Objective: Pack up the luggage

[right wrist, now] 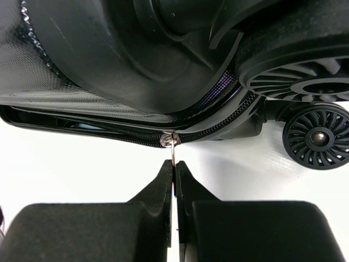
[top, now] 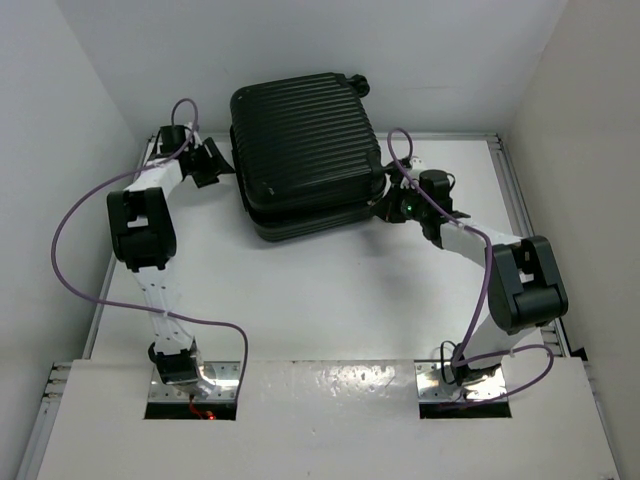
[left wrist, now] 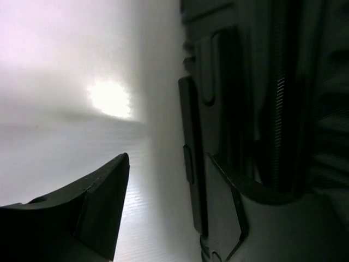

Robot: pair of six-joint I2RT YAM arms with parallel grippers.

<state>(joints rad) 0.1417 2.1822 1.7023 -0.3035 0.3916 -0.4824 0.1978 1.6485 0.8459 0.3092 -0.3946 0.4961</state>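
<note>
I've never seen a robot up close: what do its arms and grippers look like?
The left arm and right arm have white links joined by blocky black housings, each trailed by a purple cable. The left gripper and right gripper have wedge-shaped black fingers. A green light glows at the right wrist.

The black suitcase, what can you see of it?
The suitcase is a large black hard shell with horizontal ribs, lying flat on the white table, its two halves stacked. Small black spoked wheels show at its right side. A zipper runs along the seam, and the right end effector pinches its metal zipper pull. The left end effector is open beside the left side; whether it touches is unclear.
</note>
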